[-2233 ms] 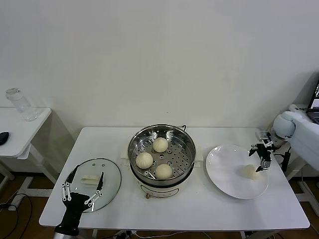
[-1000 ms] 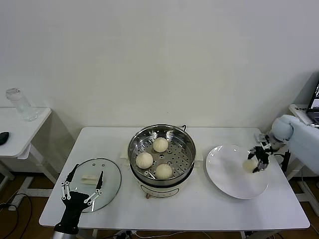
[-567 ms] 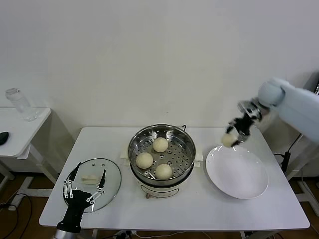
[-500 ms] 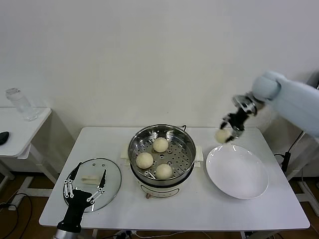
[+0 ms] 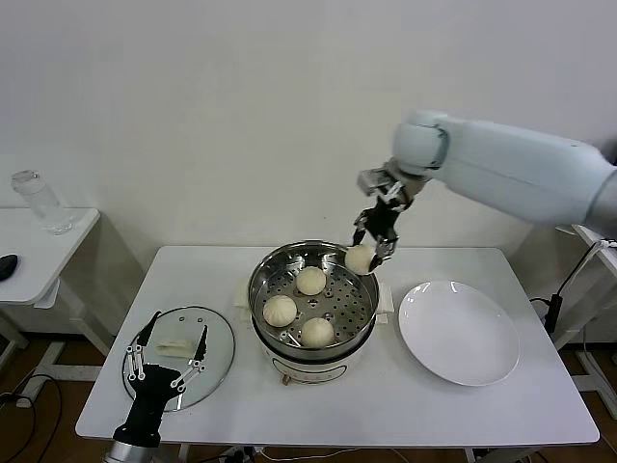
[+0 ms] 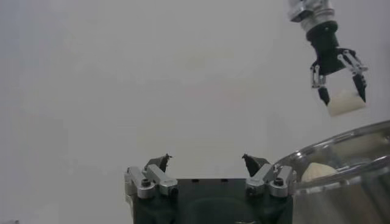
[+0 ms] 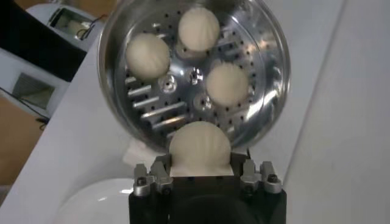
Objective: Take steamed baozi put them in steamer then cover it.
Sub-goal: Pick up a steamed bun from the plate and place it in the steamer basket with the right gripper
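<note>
One long white table (image 5: 434, 415) carries everything, set against a plain pale wall, with a smaller side table (image 5: 39, 253) off to the robot's left bearing a clear jar (image 5: 39, 201). Bare tabletop runs along the near edge and between the pieces. The steamer (image 5: 313, 294) stands at the middle, uncovered, its steel rim free all round. To its right lies the white plate (image 5: 459, 333), well inside the table's edge. To its left the cover (image 5: 180, 342) lies flat near the front-left corner — the left gripper (image 5: 166, 362) hangs over its near side, fingers spread apart, holding nothing. Three steamed baozi (image 5: 310, 281) rest on the perforated tray, apart from one another. The right gripper (image 5: 371, 246) hangs above the steamer's far right rim, clamped on a fourth bun (image 5: 360, 258) — clear of the metal.
</note>
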Robot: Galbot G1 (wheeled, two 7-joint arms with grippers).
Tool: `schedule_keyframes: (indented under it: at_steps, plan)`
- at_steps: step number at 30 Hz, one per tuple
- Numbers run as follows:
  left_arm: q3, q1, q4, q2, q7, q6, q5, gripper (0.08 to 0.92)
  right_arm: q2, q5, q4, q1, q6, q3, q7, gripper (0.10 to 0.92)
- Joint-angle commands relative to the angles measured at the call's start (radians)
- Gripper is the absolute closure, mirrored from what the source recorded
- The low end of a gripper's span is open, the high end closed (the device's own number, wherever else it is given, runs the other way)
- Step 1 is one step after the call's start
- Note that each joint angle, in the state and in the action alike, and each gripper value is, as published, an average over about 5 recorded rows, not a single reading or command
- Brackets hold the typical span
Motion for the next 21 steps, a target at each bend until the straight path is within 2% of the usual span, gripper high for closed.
schedule_keyframes:
  at_steps: [1, 21]
  plan:
    - [-0.005, 0.000, 0.000, 0.000, -0.002, -0.002, -0.001, 0.177, 0.121, -0.039, -0.005, -0.050, -0.014, -0.067, 0.027, 0.364]
    - [-0.016, 0.002, 0.001, -0.005, -0.005, -0.003, -0.002, 0.177, 0.142, -0.106, -0.023, -0.105, -0.003, -0.072, 0.008, 0.358]
